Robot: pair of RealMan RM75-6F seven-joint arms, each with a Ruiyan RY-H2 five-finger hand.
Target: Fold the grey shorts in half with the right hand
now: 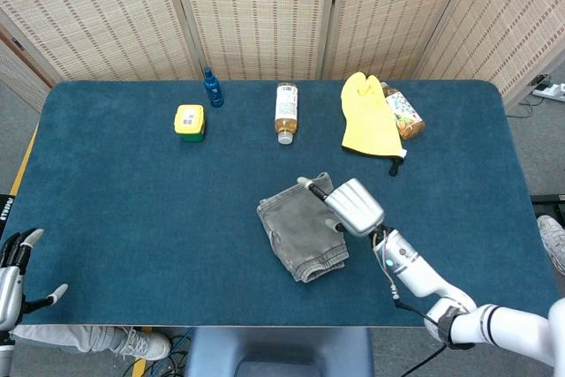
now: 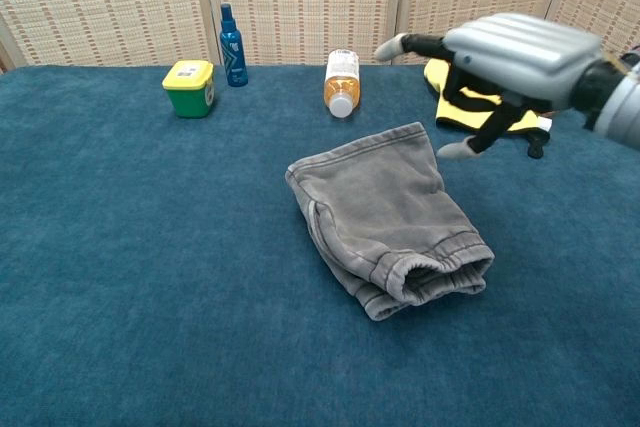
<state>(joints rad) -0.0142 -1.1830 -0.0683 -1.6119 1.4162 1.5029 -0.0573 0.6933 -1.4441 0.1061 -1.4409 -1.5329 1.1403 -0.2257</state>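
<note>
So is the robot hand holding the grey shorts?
No, the right robot hand is lifted off the grey shorts, fingers apart and holding nothing.
</note>
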